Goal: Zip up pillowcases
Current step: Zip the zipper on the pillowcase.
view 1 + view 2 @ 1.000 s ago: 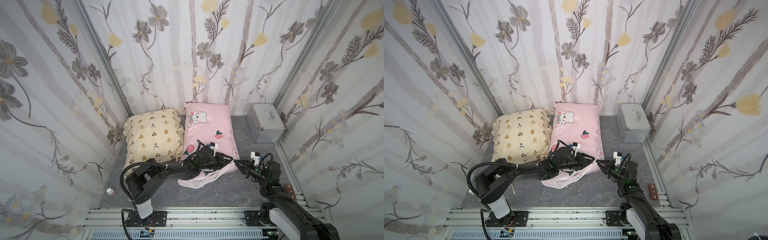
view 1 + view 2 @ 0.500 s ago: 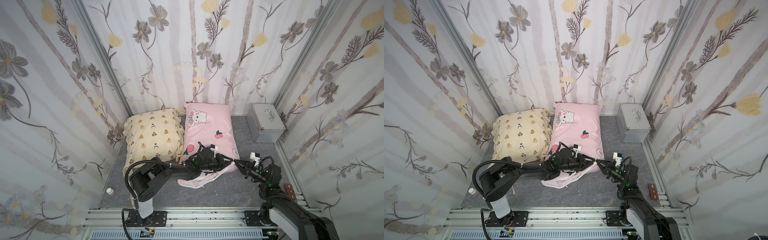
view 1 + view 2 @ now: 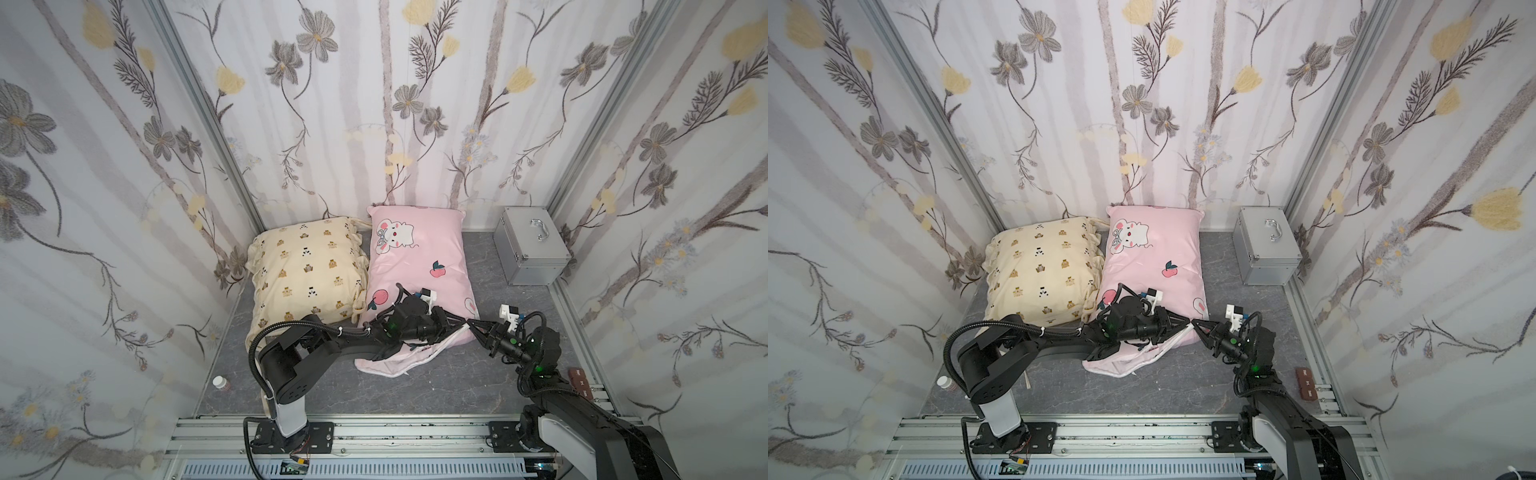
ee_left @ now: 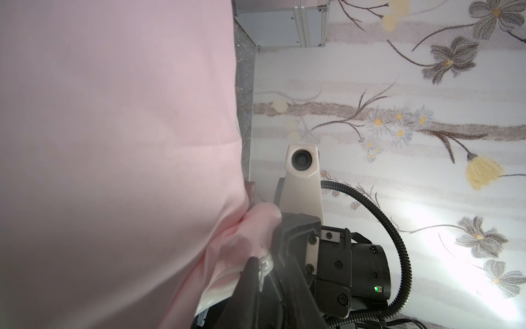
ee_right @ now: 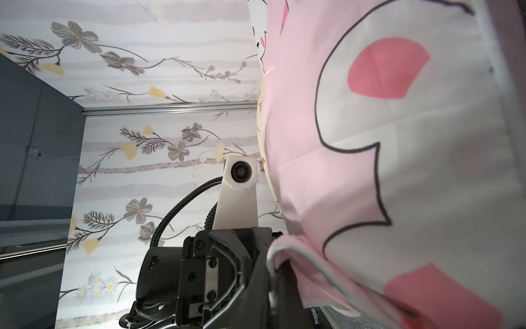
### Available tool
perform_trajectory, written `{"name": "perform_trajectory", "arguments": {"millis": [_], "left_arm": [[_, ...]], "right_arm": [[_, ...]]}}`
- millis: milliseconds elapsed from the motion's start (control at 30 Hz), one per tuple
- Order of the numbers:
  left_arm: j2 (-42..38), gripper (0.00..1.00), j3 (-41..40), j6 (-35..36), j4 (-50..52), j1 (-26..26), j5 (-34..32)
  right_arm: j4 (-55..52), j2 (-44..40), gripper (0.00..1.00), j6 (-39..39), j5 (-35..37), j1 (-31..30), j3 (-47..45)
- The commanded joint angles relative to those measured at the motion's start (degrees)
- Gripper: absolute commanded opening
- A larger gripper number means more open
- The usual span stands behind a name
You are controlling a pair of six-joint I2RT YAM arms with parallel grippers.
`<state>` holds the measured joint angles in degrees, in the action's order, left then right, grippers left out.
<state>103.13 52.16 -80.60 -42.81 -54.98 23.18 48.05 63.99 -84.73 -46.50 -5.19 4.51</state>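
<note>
Pink pillowcase (image 3: 419, 266) stretches away, mouse end far, right hand (image 3: 473, 324) pinching its near corner, left hand (image 3: 455, 322) unclear.

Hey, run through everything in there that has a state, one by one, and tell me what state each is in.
pink pillowcase: near end open, loose flap spilling out.
cream pillowcase: stuffed, lying flat; zip not visible.
silver case: lid shut, handle up.
small bottle: white cap on.
right gripper: shut on the pink pillowcase's near corner.
left gripper: at that same corner; jaws unclear.
</note>
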Motion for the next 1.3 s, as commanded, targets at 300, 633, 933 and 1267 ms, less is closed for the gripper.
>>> {"name": "perform_trajectory", "arguments": {"millis": [300, 633, 933, 1267], "left_arm": [[1.2, 0.12, 1.6, -0.4, -0.5, 0.0, 1.1], [0.8, 0.00, 2.4, 1.6, 2.4, 0.0, 1.0], [0.6, 0.00, -0.2, 2.8, 3.9, 0.0, 0.4], [-4.4, 0.00, -5.9, 8.9, 13.6, 0.4, -2.3]], "right_arm": [[1.9, 0.0, 0.00, 0.6, 0.5, 0.0, 0.8], [2.5, 0.1, 0.00, 0.3, 0.4, -0.1, 0.4], [-0.1, -4.1, 0.00, 0.9, 1.0, 2.2, 0.6], [-14.1, -13.0, 0.00, 5.7, 0.7, 6.9, 3.1]]}}
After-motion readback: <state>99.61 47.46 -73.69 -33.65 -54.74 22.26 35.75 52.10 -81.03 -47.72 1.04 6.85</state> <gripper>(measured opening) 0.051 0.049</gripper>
